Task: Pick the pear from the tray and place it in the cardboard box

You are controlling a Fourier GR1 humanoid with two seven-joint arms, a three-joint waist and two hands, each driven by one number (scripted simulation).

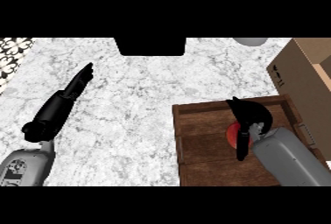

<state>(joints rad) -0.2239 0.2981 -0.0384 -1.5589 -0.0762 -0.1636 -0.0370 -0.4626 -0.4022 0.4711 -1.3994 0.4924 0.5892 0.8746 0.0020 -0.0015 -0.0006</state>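
A wooden tray (200, 148) lies on the marble counter at the lower right. A red pear (230, 134) sits in it, mostly hidden under my right hand (249, 114). That hand comes down from above, its fingers curled over the pear and its thumb lying across the fruit's right part. The cardboard box (294, 72) stands open at the right edge, just beyond the tray's far right corner. My left hand (79, 82) lies over the counter at the upper left, fingers straight, holding nothing, well away from the tray.
A black block (150, 46) sits at the counter's far edge in the middle. A grey round object (251, 40) shows at the top right beside the box. Bare marble (129, 109) stretches between my two arms.
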